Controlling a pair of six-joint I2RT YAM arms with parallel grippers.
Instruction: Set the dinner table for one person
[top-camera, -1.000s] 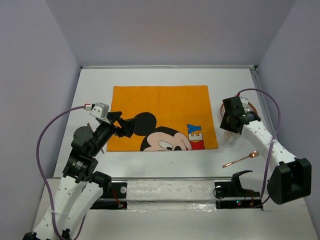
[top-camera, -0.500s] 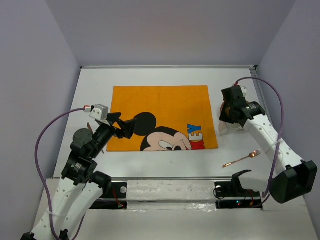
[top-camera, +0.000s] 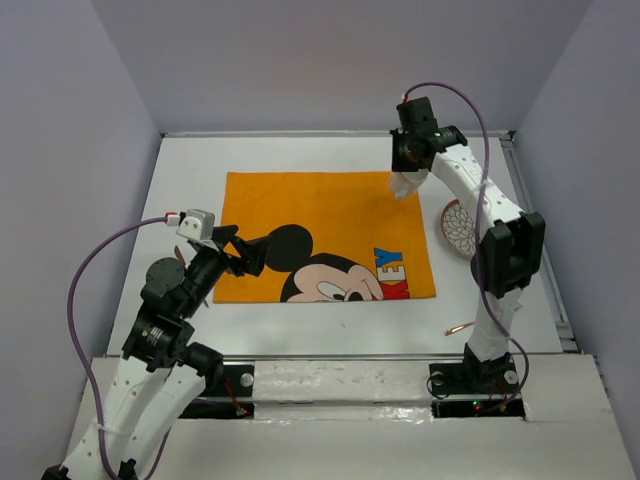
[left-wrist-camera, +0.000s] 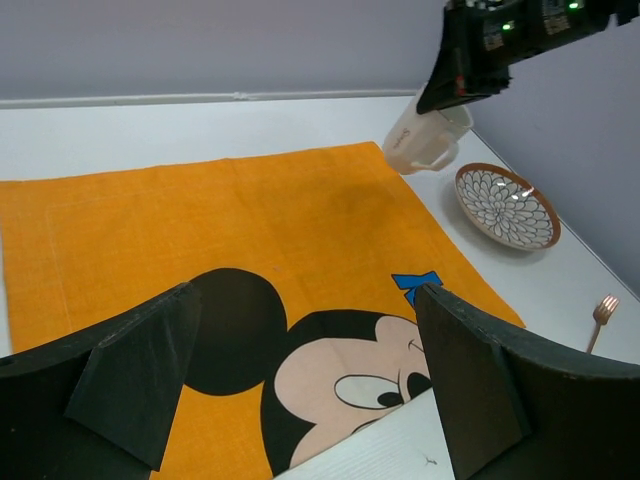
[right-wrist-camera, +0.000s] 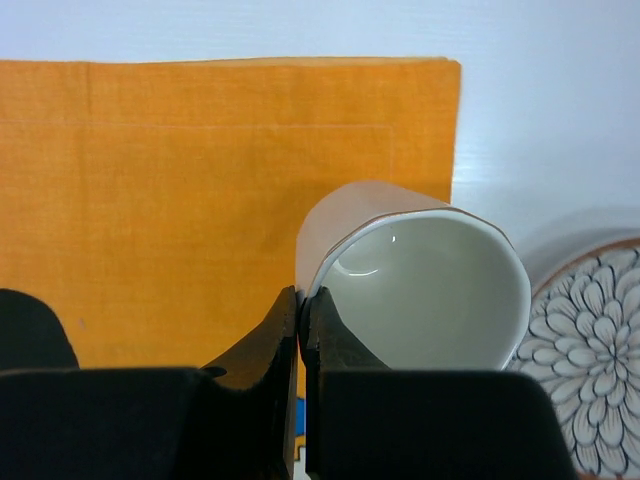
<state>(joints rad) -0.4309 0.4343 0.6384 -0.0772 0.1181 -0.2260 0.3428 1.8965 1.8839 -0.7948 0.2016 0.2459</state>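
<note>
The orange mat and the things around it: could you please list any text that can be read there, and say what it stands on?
"KEY": coloured letters printed on the orange mat, beside the Mickey face, lying sideways in the top view.
Faint mark on the side of the white cup: too blurred to read.
Patterned bowl: a flower pattern only, no text.

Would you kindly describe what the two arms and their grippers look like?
The left arm and right arm have white links with black joints. A purple cable loops to each wrist. The left gripper and right gripper have matte black, wedge-shaped fingers. A small white camera box sits on the left wrist.
</note>
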